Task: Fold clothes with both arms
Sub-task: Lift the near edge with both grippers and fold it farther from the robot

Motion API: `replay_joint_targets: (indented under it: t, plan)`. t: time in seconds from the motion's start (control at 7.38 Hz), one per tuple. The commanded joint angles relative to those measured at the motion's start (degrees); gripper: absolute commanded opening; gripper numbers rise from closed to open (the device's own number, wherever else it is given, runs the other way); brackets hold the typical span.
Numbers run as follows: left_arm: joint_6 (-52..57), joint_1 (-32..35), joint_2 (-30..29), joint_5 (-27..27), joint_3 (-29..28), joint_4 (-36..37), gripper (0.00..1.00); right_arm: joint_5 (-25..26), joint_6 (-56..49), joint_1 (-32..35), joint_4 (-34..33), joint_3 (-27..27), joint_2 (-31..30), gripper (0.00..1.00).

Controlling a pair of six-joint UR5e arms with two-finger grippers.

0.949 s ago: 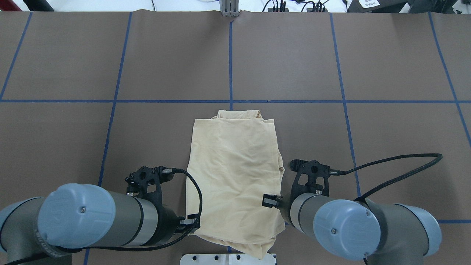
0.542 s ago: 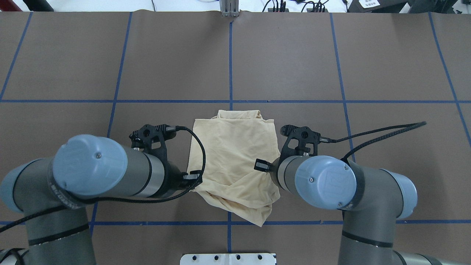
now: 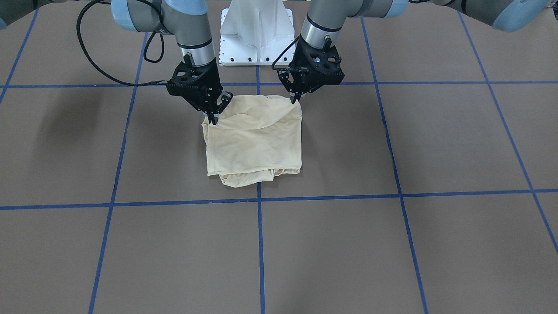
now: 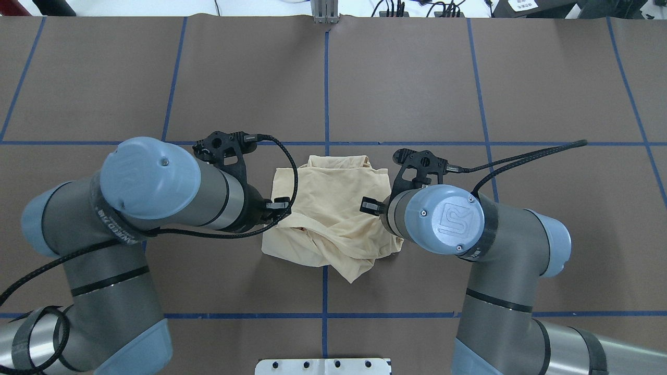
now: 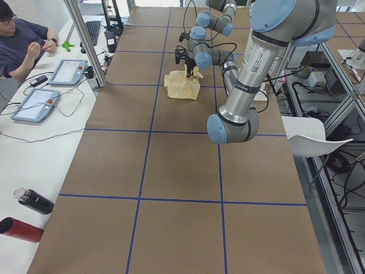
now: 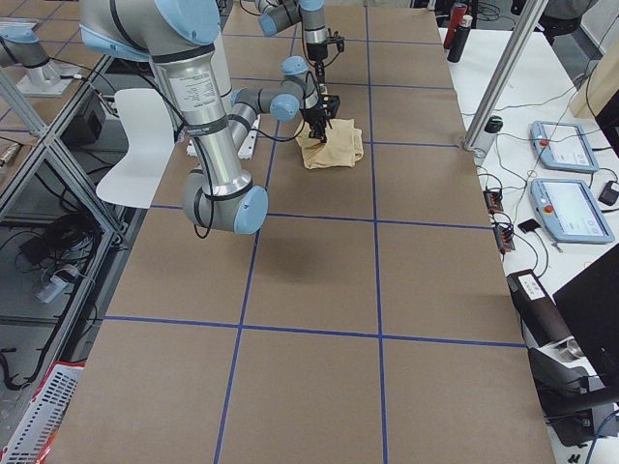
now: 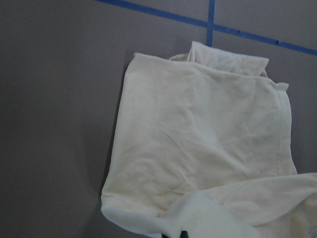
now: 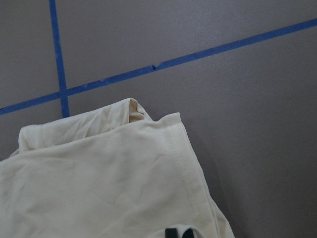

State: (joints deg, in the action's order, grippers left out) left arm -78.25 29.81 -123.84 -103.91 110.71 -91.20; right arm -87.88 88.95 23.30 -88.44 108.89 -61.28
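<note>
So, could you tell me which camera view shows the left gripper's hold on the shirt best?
The exterior front-facing view: the left gripper visibly pinches the shirt's corner. Overhead, the arm hides the fingertips; the side views are too distant; the left wrist view shows mostly cloth.

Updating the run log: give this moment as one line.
fold in progress | left gripper: shut on T-shirt | right gripper: shut on T-shirt | robot-side edge lifted

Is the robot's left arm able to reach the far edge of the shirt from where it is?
Probably yes. Nothing stands between the left gripper and the far edge of the shirt. It is shut on a near corner, though, so that corner would come along.
</note>
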Motion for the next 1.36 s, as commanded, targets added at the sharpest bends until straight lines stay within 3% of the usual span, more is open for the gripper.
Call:
replay_joint_targets:
  t: [0.0,0.54,0.81,0.95,1.08,1.22]
  plan:
    - [4.1,2.9,-4.9,0.3,-9.7,-0.4,0.0,0.1,-1.6,1.7,0.3,-4.2,1.9,0.0]
    - [7.7,4.4,-7.8,0.7,-21.8,-7.6,0.0,0.1,-3.1,2.8,1.2,-10.2,3.3,0.0]
    - [7.9,4.6,-7.7,0.6,-24.9,-9.9,0.0,0.1,-3.1,3.0,5.1,-12.4,3.3,0.0]
    - [9.0,4.8,-7.2,0.6,-24.8,-10.6,0.9,0.2,-3.3,3.2,5.3,-12.5,3.1,0.99]
    - [9.0,5.0,-5.2,0.5,-24.4,-14.8,1.0,-0.2,-4.2,3.7,5.5,-12.2,3.4,1.0]
    - [9.6,5.9,-3.7,0.2,-24.3,-17.1,1.0,-1.3,-6.5,4.4,5.5,-12.0,3.5,1.0]
